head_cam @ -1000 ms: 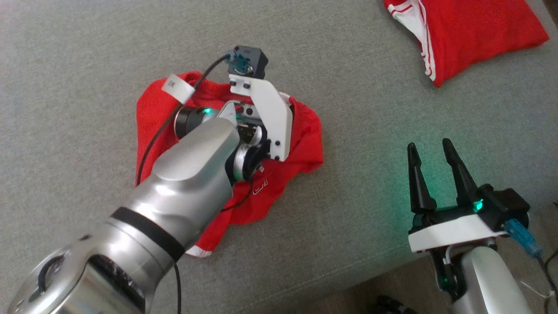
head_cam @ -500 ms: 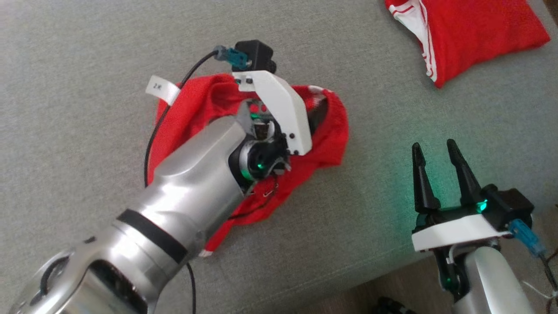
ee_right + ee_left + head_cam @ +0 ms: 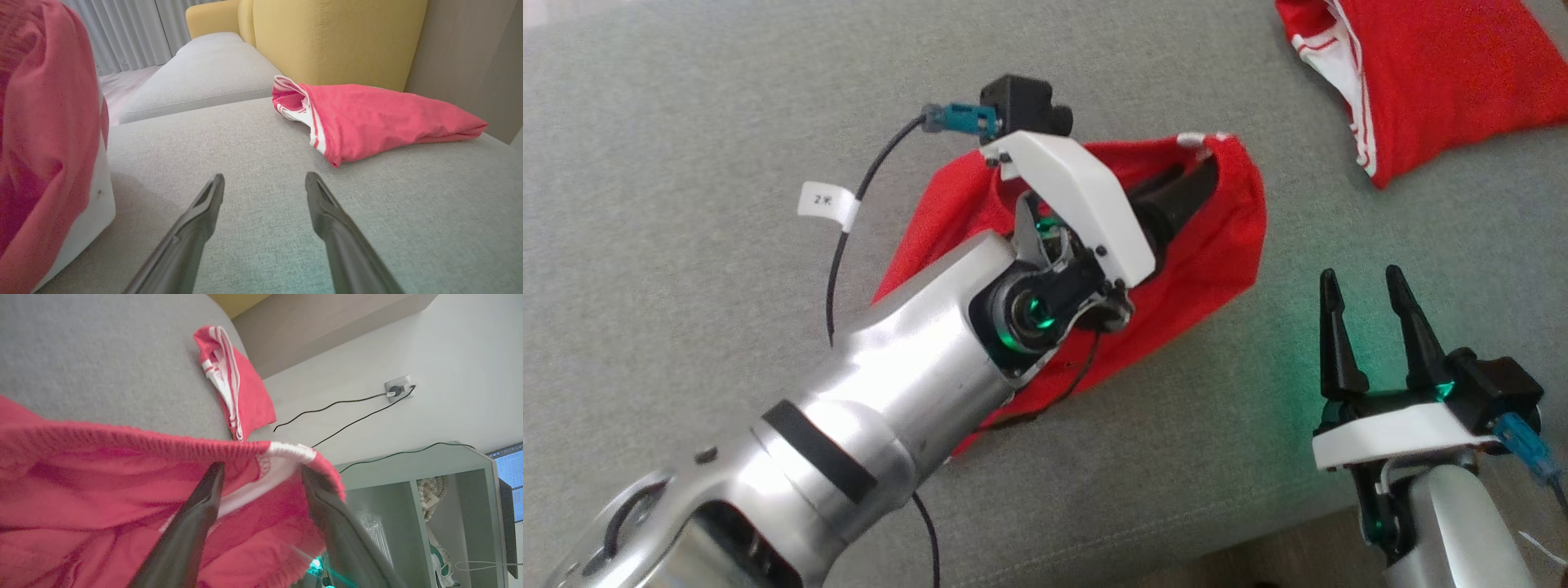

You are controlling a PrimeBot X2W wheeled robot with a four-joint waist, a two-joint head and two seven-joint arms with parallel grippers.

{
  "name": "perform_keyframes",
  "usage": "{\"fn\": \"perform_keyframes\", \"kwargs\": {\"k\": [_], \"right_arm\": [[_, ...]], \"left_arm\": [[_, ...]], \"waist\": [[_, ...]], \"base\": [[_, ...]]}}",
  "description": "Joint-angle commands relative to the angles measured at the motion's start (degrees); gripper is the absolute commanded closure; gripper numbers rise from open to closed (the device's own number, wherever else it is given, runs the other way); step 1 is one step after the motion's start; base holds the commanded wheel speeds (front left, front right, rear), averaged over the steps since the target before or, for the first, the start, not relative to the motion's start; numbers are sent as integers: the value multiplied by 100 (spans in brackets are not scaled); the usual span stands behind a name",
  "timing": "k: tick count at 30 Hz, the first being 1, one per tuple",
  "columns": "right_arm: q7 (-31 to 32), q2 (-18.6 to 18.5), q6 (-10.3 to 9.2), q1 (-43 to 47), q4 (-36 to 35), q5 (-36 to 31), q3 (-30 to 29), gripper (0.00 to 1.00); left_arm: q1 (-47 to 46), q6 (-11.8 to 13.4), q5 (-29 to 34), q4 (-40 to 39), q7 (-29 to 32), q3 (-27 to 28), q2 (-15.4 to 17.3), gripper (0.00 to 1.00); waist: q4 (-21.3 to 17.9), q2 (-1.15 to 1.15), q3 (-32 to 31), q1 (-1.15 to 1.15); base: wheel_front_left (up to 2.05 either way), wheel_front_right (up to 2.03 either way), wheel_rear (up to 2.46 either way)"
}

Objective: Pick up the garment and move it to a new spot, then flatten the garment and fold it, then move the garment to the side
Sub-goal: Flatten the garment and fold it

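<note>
The grey sofa seat (image 3: 686,122) carries everything. The red garment (image 3: 1209,237) lies near its middle. Its ribbed hem is stretched across both tips of the left pincer (image 3: 263,469), whose fingers stand wide apart inside the cloth. The rest of the garment trails back under the left forearm. A second red garment (image 3: 1437,73), folded, lies well apart at the far right. The right pincer (image 3: 1362,276) is spread wide and empty over the seat's near edge, to the right of the garment and clear of it.

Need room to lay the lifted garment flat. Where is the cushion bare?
Widest bare patch: grey cushion left of the lifted garment. A narrower strip runs between it and the folded red garment. Crowded near the right gripper.
</note>
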Motion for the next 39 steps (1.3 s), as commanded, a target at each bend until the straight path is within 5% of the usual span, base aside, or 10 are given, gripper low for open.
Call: {"fn": "perform_keyframes", "kwargs": {"k": [1,9,18,33,39], "right_arm": [[-62,-38,-4,-40,-141,-45,85,0],[-62,-38,-4,105,-113,-171,1,0],[-62,-38,-4,229,-120,-225,-91,0],[-62,-38,-4,459,-24,-301,-216,0],[-62,-38,-4,576,63,-452,-343,0]], "left_arm": [[-368,-64,-24,-225,-126,257,23,0],[-839,-273,-166,-501,-536,735,64,0],[-685,-230,-108,-1300,-596,873,530,0],[2217,-169,-531,-1985,-986,322,1645,0],[3121,-470,-625,-1639,-1360,266,1866,0]], "waist": [[82,0,-88,0],[317,0,-436,0],[563,0,-636,0],[935,0,-759,0],[1166,0,-857,0]], "base": [[0,0,0],[0,0,0],[0,0,0],[0,0,0],[0,0,0]]}}
